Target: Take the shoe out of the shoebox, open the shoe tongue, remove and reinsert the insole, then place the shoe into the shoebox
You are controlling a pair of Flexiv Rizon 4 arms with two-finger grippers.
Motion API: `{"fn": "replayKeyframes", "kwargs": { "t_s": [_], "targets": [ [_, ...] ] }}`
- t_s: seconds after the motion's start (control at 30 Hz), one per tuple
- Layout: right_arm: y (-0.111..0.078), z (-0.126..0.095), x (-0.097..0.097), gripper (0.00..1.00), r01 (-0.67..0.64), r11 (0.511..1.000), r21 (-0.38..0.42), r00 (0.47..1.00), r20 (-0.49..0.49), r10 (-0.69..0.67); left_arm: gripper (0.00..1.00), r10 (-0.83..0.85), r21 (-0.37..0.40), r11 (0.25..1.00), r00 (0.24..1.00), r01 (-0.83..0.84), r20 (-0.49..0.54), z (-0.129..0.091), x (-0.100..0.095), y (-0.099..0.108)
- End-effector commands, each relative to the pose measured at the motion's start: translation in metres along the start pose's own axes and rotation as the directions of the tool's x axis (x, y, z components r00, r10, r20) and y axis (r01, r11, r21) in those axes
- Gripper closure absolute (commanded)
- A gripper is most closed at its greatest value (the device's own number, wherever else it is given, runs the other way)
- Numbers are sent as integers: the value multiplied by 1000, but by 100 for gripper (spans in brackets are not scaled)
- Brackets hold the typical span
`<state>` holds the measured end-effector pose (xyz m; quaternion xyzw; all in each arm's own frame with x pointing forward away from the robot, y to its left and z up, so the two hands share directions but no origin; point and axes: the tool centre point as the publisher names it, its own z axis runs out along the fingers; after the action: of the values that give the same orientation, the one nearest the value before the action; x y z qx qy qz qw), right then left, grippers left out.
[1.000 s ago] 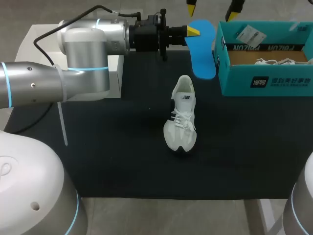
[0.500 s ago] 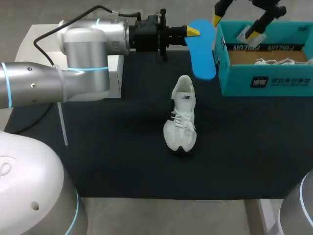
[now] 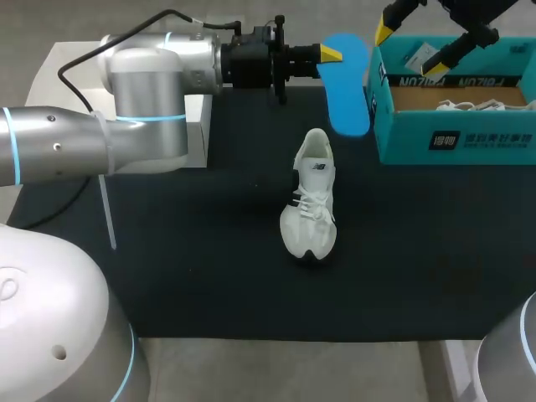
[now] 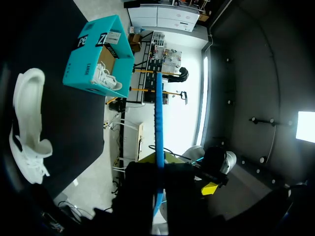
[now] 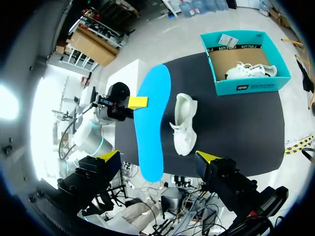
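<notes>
My left gripper [image 3: 332, 54] reaches across the back of the table and is shut on the blue insole [image 3: 347, 84], holding it flat just left of the teal shoebox [image 3: 456, 138]. From the left wrist the insole [image 4: 158, 123] shows as a thin blue strip rising from between the fingers. A white shoe [image 3: 310, 205] lies on the black mat, toe toward me, heel opening toward the insole. My right gripper [image 3: 409, 46] hangs open above the shoebox's back left corner, touching nothing. Its wrist camera looks down on the insole [image 5: 152, 128], shoe [image 5: 184, 123] and shoebox [image 5: 246, 64].
A second white shoe [image 3: 473, 106] lies inside the shoebox, and a paper tag [image 3: 425, 59] rests on its back rim. A white block [image 3: 197, 126] sits at the back left, under my left arm. The black mat [image 3: 209, 268] covers the table.
My right gripper has come further into view, moving right from above the insole to above the box's back left corner. Left arm, insole and shoe have stayed still.
</notes>
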<state>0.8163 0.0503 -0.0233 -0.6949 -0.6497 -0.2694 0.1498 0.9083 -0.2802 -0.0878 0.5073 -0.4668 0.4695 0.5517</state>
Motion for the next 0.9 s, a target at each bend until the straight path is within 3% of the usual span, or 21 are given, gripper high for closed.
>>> {"fn": "replayKeyframes", "kwargs": {
  "t_s": [0.03, 0.2, 0.43, 0.57, 0.67, 0.83, 0.9],
  "targets": [
    [-1, 2, -30, 0, 5, 1000, -13, 947, -322, -9, 100, 0, -1, 1000, 1000, 0, 2, 0, 0, 0],
    [4, -3, -47, 0, -22, 999, -33, 883, -469, 4, 100, 0, -1, 1000, 1000, 0, 2, 0, 0, 0],
    [11, -3, -56, 0, -46, 998, -45, 844, -536, 15, 100, 0, -1, 1000, 1000, 0, 2, 0, 0, 0],
    [16, -1, -59, 0, -43, 998, -42, 758, -652, 5, 100, 0, -1, 1000, 1000, 0, 2, 0, 0, 0],
    [21, 2, -62, 0, -42, 998, -48, 722, -692, -3, 100, 0, -1, 1000, 1000, 0, 2, 0, 0, 0],
    [29, 2, -61, 0, -17, 999, -51, 724, -690, -23, 100, 0, -1, 1000, 1000, 0, 2, 0, 0, 0],
    [33, 1, -65, 0, -29, 998, -48, 638, -770, -18, 100, 0, -1, 1000, 1000, 0, 2, 0, 0, 0]
  ]
}}
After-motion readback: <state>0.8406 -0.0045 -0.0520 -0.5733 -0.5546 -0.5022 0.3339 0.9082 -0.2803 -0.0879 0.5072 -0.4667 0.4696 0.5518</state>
